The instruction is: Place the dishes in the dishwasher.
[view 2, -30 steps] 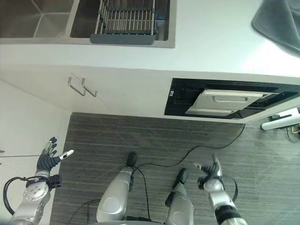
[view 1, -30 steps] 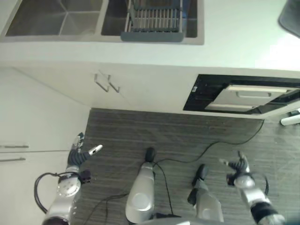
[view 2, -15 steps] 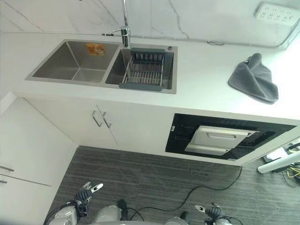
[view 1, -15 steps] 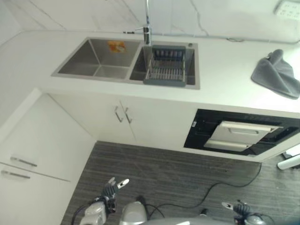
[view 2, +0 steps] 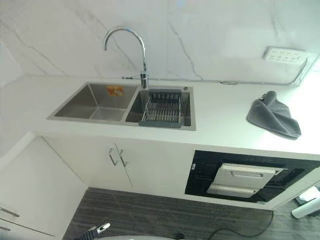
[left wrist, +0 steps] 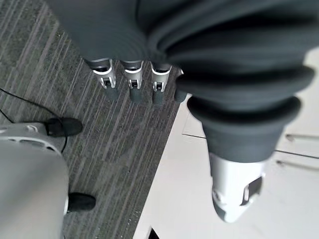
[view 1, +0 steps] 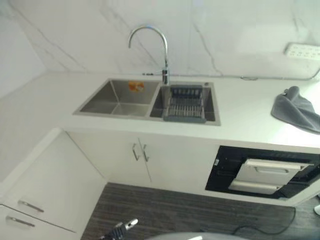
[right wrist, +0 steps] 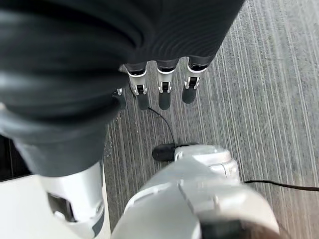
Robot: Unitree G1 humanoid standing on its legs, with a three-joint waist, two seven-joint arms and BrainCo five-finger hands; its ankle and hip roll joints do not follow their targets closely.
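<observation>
Hanging low over the striped floor (view 1: 200,215), the left hand (left wrist: 130,79) and the right hand (right wrist: 162,82) both have relaxed, straight fingers and grasp nothing. On the white tabletop (view 2: 225,122), a grey dish rack (view 2: 162,111) sits in the right basin of the double sink (view 2: 95,102) under the curved tap (view 2: 127,47), with a grey cloth (view 2: 274,116) lying well apart to the right. Below the tabletop, the dishwasher (view 2: 247,177) stands with its door partly open.

The camera has tilted upward: the sink (view 1: 120,97), faucet (view 1: 150,45) and grey cloth (view 1: 296,109) now sit lower in the head views, with more wall visible. The left hand (view 1: 121,230) has dropped to the bottom edge; the right hand (right wrist: 159,84) has left the head views
</observation>
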